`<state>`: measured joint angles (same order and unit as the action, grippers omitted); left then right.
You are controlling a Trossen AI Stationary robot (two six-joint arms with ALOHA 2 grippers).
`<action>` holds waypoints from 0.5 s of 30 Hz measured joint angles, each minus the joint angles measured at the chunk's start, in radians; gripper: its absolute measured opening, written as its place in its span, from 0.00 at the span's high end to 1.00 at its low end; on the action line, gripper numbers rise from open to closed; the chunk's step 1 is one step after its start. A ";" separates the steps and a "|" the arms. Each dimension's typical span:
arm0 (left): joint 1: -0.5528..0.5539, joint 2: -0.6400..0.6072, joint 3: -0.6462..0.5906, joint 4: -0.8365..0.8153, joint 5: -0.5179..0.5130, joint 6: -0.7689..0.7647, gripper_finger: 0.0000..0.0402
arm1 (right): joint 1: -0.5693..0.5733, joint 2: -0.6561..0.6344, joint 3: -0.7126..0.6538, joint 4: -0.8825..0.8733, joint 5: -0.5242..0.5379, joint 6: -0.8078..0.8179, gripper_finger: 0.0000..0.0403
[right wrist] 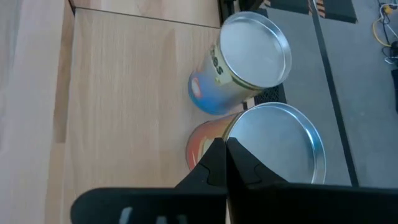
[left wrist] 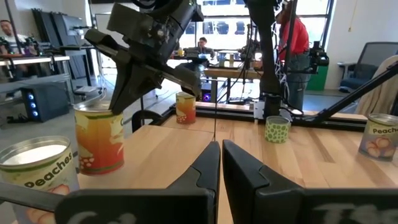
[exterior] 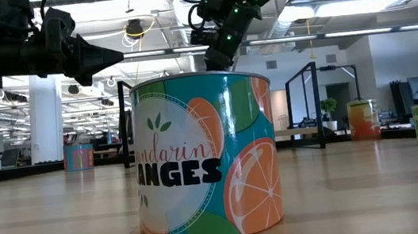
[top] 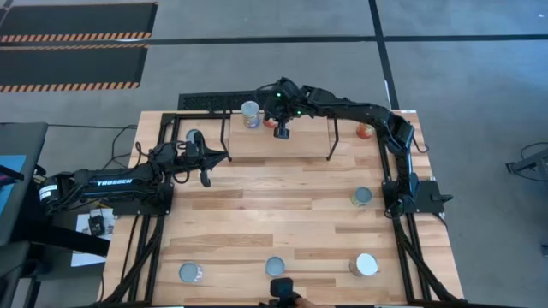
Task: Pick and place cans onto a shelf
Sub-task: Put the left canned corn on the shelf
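Note:
The shelf stands at the table's far middle. A blue-labelled can stands on its left part and also shows in the right wrist view. Beside it stands an orange-labelled can, upright on the board. My right gripper is shut, pointing down, with its tips at this can's top rim. My left gripper is shut and empty above the table's left part, pointing toward the right edge. A teal-and-orange can stands on the table close beside it. My right gripper comes from above, its shut fingertips at the edge of the orange can's silvery top. The can stands upright on the shelf board. Whether the fingertips touch the rim I cannot tell.
Other cans stand on the table: one at the far right, one at the right, three along the near edge. The shelf's black wire frames stand at its ends. People show in the room behind.

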<state>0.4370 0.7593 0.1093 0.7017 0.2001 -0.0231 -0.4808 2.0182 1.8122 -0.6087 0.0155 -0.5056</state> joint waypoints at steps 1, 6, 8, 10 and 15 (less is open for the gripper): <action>0.000 0.000 0.000 0.000 0.000 0.000 0.98 | 0.000 0.000 0.000 0.000 -0.007 0.000 0.99; 0.000 0.000 0.000 0.000 0.000 0.000 0.98 | -0.007 0.003 0.000 0.000 -0.023 -0.001 0.99; 0.000 0.000 0.000 0.000 0.000 0.000 0.98 | -0.007 0.020 0.001 0.020 -0.021 -0.003 0.99; 0.000 0.000 0.000 0.000 -0.001 0.000 0.98 | -0.013 0.026 -0.003 -0.006 -0.020 -0.004 0.99; -0.001 -0.001 0.000 0.000 0.002 -0.005 0.98 | -0.012 0.048 -0.002 0.008 -0.016 -0.017 0.99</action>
<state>0.4358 0.7586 0.1093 0.7021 0.2016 -0.0284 -0.4931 2.0659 1.8107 -0.6010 -0.0010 -0.5229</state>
